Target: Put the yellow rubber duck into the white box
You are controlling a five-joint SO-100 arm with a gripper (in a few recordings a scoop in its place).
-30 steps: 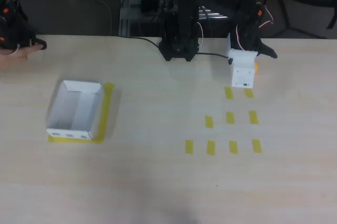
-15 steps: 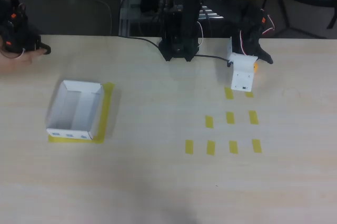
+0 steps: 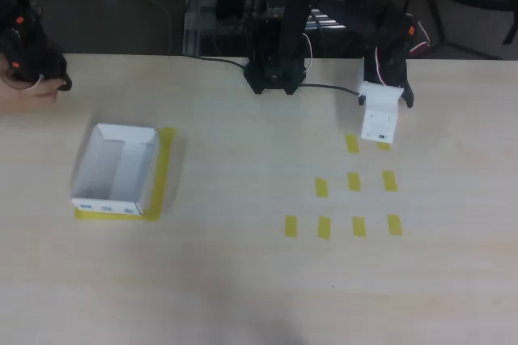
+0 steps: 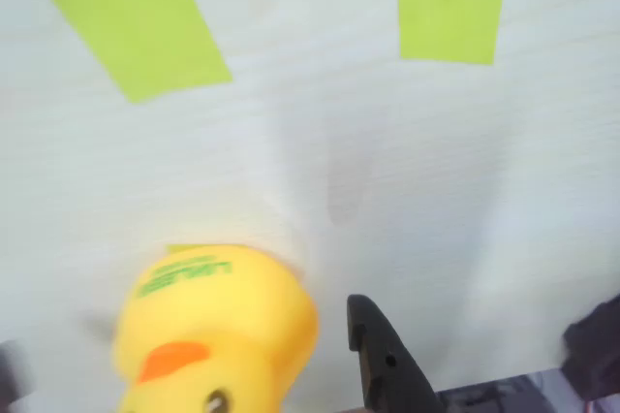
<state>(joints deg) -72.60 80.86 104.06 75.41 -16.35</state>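
In the wrist view the yellow rubber duck (image 4: 218, 331) sits on the pale table at the lower left, its orange beak facing down. One black fingertip (image 4: 378, 350) stands just right of it with a thin gap between. My gripper (image 4: 189, 355) is open, straddling the duck. In the overhead view the gripper (image 3: 380, 128) with its white plate hangs over the table's back right and covers the duck. The white box (image 3: 105, 206) rests far to the left on a yellow tape patch.
Several yellow tape strips (image 3: 354, 181) lie in rows in front of the gripper. The arm's black base (image 3: 275, 78) stands at the back middle edge. A person's hand (image 3: 20, 94) rests at the far left edge.
The gripper has moved slightly down. The bit of orange duck seen beside the white plate earlier is now covered by it.
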